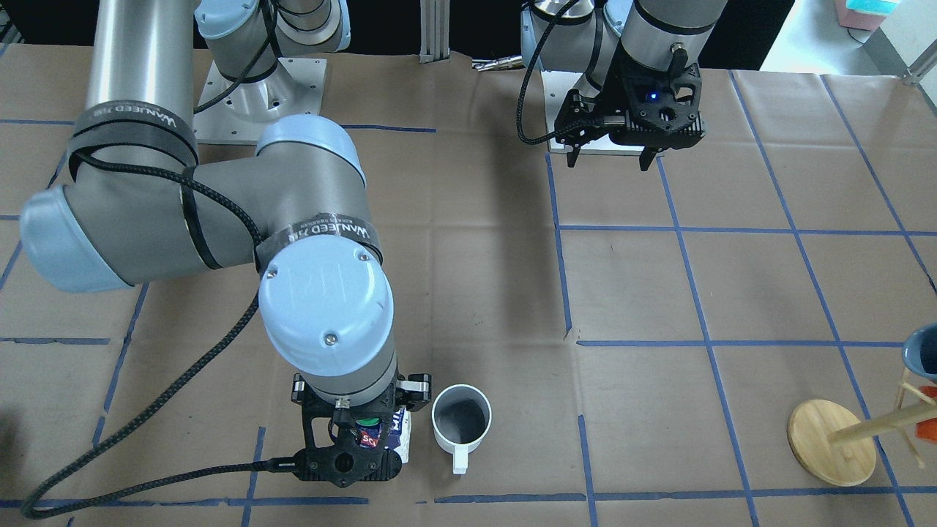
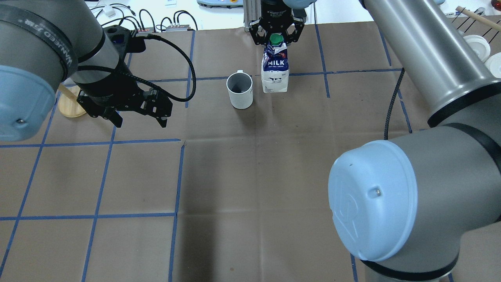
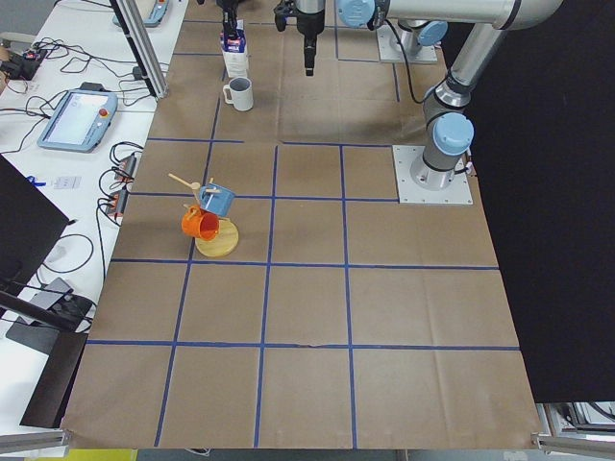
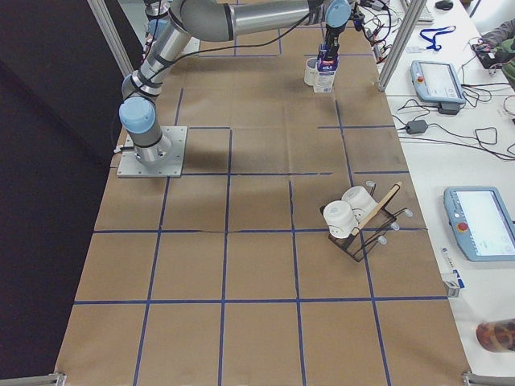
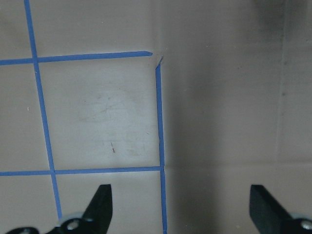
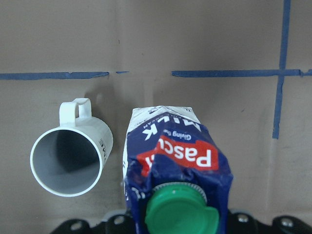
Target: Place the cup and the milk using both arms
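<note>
The round green screw cap (image 6: 178, 212) fills the bottom centre of my right wrist view, so close that the frame edge cuts it off. It crowns the dark-blue and white gable-top milk carton (image 6: 175, 156), whose red "Pascual" logo and white "MILK" lettering run away up the frame. My right pincer (image 2: 276, 42) is clenched on the carton's folded top. At the upper centre of the overhead view its black fingers press in from either side just under the cap. The carton hangs upright, its base a little above the brown paper-covered table (image 2: 235, 176).

Just beside it, to the left in that same view, stands the white ceramic mug with the grey inside (image 2: 240, 91). It is upright, with its squarish handle turned toward the top of the frame. A thin strip of paper shows between mug and carton, so they are not touching. A blue tape line (image 6: 53, 75) crosses the table just beyond both.

My left pincer (image 2: 140, 122) hangs released at the left of the overhead view, well apart from mug and carton — its two fingers are spread wide, and my left wrist view shows only paper and tape between them. Behind it, at the left edge, a round wooden stand base (image 2: 70, 107) peeks out.
</note>
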Robot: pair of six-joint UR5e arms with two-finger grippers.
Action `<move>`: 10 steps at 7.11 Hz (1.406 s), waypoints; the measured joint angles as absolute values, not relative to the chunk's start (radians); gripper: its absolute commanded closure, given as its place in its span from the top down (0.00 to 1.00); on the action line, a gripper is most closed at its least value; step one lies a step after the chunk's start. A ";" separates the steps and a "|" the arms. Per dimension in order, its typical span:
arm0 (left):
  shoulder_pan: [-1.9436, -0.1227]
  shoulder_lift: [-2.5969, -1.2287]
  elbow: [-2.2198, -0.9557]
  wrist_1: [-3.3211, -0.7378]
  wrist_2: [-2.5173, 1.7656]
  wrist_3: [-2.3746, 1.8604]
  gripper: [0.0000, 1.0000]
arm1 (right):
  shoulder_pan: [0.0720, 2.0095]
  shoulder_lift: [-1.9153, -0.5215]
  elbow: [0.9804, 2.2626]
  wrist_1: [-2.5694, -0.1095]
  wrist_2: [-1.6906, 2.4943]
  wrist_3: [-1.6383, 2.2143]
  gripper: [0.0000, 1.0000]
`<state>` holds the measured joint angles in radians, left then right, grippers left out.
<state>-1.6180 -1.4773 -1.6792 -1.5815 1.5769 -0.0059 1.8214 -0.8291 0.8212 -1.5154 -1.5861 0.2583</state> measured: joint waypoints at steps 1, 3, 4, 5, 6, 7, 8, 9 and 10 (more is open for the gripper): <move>-1.617 -1.477 -1.679 -1.582 1.577 -0.005 1.00 | 1.830 -0.813 0.819 -1.511 -1.584 0.263 0.47; -1.617 -1.477 -1.680 -1.582 1.577 -0.005 1.00 | 1.854 -0.786 0.818 -1.515 -1.573 0.291 0.58; -1.617 -1.477 -1.679 -1.582 1.577 -0.005 1.00 | 1.857 -0.778 0.816 -1.519 -1.570 0.301 1.00; -1.617 -1.477 -1.679 -1.582 1.577 -0.005 1.00 | 1.855 -0.774 0.815 -1.521 -1.570 0.304 1.00; -1.617 -1.477 -1.679 -1.582 1.577 -0.005 1.00 | 1.851 -0.773 0.814 -1.521 -1.570 0.305 1.00; -1.617 -1.477 -1.679 -1.582 1.577 -0.005 1.00 | 1.844 -0.777 0.813 -1.521 -1.571 0.305 1.00; -1.617 -1.477 -1.680 -1.582 1.577 -0.005 1.00 | 1.837 -0.786 0.812 -1.518 -1.572 0.304 1.00; -1.617 -1.477 -1.680 -1.582 1.577 -0.005 1.00 | 1.830 -0.802 0.811 -1.512 -1.573 0.301 1.00; -1.617 -1.477 -1.680 -1.582 1.577 -0.005 1.00 | 1.821 -0.828 0.816 -1.497 -1.575 0.280 1.00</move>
